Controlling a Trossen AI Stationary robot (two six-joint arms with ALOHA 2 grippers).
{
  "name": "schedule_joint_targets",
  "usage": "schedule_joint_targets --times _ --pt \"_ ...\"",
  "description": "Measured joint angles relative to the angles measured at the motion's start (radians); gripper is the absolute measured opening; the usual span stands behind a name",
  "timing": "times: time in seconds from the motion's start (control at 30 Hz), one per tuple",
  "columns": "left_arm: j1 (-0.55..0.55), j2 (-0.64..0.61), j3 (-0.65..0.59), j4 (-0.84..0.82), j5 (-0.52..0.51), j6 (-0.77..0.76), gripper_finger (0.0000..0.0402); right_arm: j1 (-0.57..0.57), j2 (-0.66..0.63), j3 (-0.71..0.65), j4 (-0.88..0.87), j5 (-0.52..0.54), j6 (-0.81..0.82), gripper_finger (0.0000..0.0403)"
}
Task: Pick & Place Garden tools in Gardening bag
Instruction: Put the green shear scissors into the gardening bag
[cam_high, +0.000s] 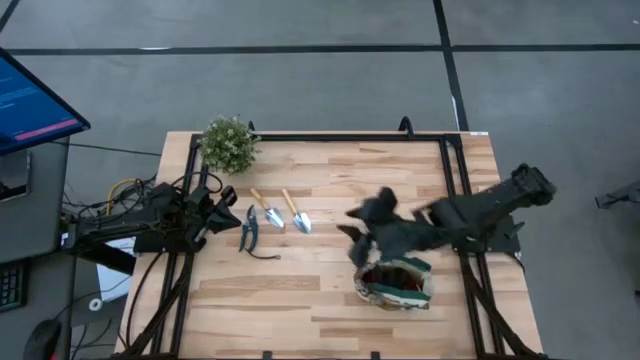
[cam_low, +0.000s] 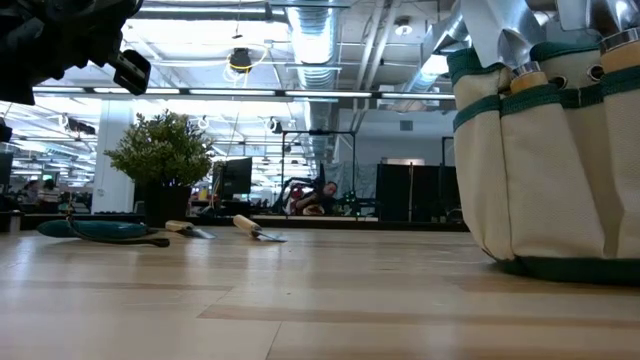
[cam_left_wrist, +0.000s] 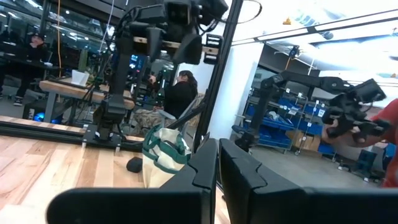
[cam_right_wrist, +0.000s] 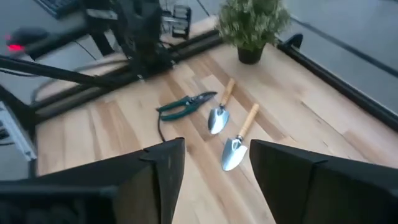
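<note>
at the bench's left edge the left claw is seen parked, its fingers pressed almost together with nothing between them. a potted plant stands at the far left corner. just right of the parked claw, the shears lie flat, and beside them two trowels are laid side by side, wooden handles pointing away from the bag, silver heads towards it. all three tools are apart from one another and well apart from the bag, which stands near the front right of the bench with tool handles already seen in its pockets in the low view. the right claw is held above the bench between the trowels and the bag, its fingers spread wide and empty, with the nearer trowel framed in the gap in the right wrist view. the step in hand is judged to be a reach for the next tool. a descent over that trowel is called for, with the claw lined up across the handle before it is closed.
</note>
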Motion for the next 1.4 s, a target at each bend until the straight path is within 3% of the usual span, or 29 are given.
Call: schedule_joint_targets --times 0.23,0.5,0.8,1.0,1.2,1.4 --pt "0.0 0.004 0.0 0.0 0.0 0.0 0.0017 -0.168 0.171 0.09 0.026 -0.139 0.002 0.0182" --pt "0.0 0.051 0.0 0.001 0.0 0.0 0.0017 -0.203 0.435 0.233 0.336 -0.336 -0.019 0.0182" --pt "0.0 0.163 0.0 0.005 0.0 0.0 0.0017 -0.204 0.694 0.486 0.182 -0.373 0.015 0.0178" --pt "0.0 0.251 0.0 0.009 0.0 0.0 0.0017 -0.196 0.719 0.498 0.091 -0.408 0.062 0.0183" --pt "0.0 0.335 0.0 0.013 0.0 0.0 0.0017 -0.17 0.657 0.498 -0.017 -0.393 0.081 0.0172" --pt "0.0 0.235 0.0 0.004 -0.001 0.0 0.0017 -0.143 0.634 0.498 -0.03 -0.273 0.154 0.0163"
